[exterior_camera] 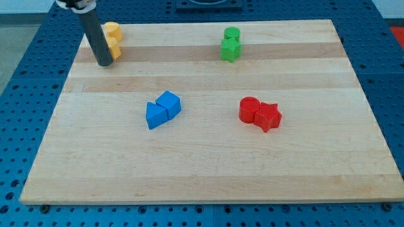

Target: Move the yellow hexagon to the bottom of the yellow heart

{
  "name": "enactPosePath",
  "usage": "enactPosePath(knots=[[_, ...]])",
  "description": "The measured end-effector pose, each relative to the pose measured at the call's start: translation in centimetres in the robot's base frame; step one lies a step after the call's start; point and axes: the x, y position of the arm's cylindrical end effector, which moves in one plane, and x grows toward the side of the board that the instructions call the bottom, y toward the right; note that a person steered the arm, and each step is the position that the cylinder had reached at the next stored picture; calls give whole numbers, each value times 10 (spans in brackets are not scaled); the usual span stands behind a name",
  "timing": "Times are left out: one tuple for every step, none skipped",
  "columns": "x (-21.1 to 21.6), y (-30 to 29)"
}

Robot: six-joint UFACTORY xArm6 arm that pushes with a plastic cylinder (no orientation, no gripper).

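Observation:
Two yellow blocks sit at the view's top left of the wooden board (202,170). The upper one (112,29) looks like the yellow heart; the lower one (114,48), the yellow hexagon, touches it just below. The dark rod stands against the left side of the lower one and partly hides it. My tip (103,64) rests on the board just below and left of the lower yellow block, touching or nearly touching it.
A green cylinder (231,33) with a green star (230,50) below it sits at the top, right of centre. A blue triangle (155,115) and blue cube (169,102) sit mid-board. A red cylinder (249,110) and red star (268,116) sit at right.

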Motion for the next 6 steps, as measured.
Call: enactPosePath(knots=[[0, 0], [-2, 7], [-11, 15], [-21, 15], [-26, 15], [-18, 18]])
